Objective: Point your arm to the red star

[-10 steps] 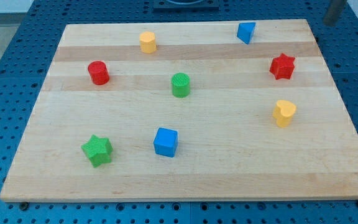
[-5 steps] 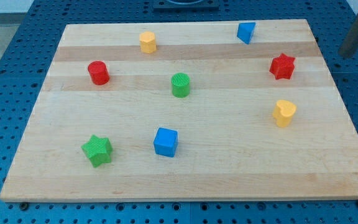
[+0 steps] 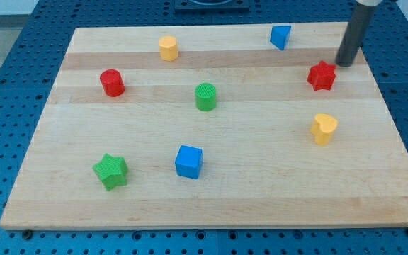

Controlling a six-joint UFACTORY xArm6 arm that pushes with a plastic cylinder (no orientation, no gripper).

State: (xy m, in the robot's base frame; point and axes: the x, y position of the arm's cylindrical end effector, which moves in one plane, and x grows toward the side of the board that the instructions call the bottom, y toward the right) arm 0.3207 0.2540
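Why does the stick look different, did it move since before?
Yes. My tip came in from the view's right onto the board and now sits just right of the red star, which stayed put.

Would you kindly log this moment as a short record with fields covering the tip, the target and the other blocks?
tip: my tip on the board, just to the upper right of the target, a small gap between
target: red star
nearest others: blue triangular block; yellow heart
middle: green cylinder
surface: wooden board
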